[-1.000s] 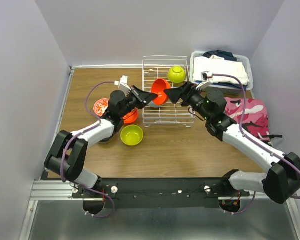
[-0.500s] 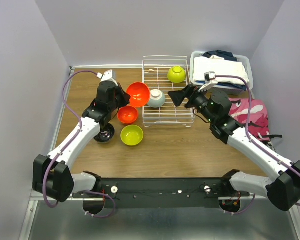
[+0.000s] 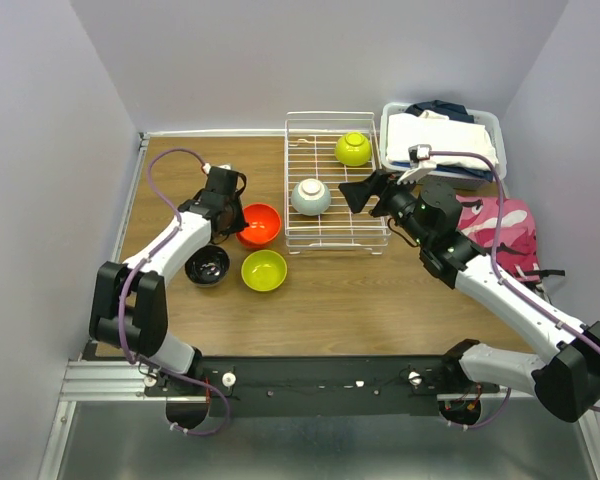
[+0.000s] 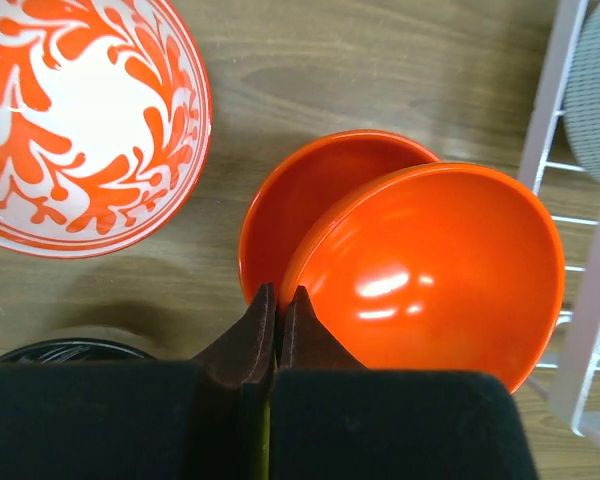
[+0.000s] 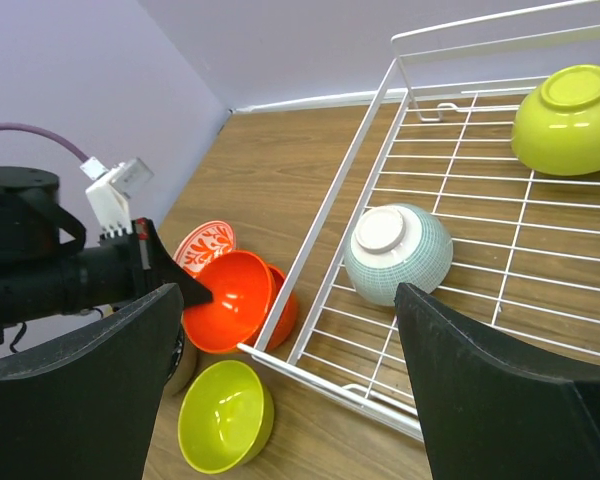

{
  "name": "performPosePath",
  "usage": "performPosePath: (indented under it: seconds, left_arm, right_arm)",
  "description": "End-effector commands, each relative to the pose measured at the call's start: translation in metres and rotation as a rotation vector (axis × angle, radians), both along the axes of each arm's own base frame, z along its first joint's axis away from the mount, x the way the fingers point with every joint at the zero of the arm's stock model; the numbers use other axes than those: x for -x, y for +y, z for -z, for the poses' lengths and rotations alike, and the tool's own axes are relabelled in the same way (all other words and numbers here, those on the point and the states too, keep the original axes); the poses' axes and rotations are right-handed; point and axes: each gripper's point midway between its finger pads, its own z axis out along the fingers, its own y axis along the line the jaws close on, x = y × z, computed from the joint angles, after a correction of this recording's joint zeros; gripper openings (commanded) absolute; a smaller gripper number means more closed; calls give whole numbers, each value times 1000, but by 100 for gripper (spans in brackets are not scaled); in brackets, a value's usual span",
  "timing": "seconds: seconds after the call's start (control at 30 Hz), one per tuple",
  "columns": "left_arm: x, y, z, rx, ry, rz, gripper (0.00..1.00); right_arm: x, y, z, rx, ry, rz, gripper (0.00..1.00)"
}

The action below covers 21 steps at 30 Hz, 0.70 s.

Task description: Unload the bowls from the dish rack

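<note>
Left gripper (image 4: pixel 279 300) clamped on the rim of a presumably light, slick, breakable orange bowl (image 4: pixel 430 270) beside the dish rack (image 3: pixel 340 215); right gripper (image 5: pixel 305 293) spread wide, empty, near the racked upturned blue bowl (image 5: pixel 400 255), probably graspable by its foot.

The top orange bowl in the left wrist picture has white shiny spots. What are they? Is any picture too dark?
Left wrist view: the spots are lamp glare on the glossy upper orange bowl, pinched by the left gripper. Right wrist view: the right gripper's fingers loom big and black. Top view: evenly lit.
</note>
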Motion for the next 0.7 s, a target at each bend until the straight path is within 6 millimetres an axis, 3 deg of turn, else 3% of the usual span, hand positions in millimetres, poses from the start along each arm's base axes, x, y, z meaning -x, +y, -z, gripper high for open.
performPosePath:
  seconds: [0.0,0.1,0.13,0.27,0.37,0.4,0.47,0.67]
  left_arm:
    - [-9,-2,3,-16,16,15,0]
    - [-10,-2,10,-15,29,10,7]
    - [-9,-1,11,-16,32,10,17]
    - [-8,3,10,-33,26,-1,41]
    - [-9,8,0,-50,-8,-15,61]
    - [-9,11,-8,-57,-33,-23,63]
    - [-8,15,-16,-72,-55,-24,77]
    - [2,25,-58,-93,-181,-8,91]
  right_arm:
    - [-4,-4,-1,24,-2,27,95]
    - [-5,-3,1,26,2,26,95]
    - [-5,-2,2,28,4,23,95]
    - [-7,-1,6,34,14,20,95]
    - [-8,4,13,47,30,1,95]
    - [-9,5,11,44,34,-1,95]
    - [-11,7,17,43,60,-3,100]
    - [-22,21,34,10,157,-8,100]
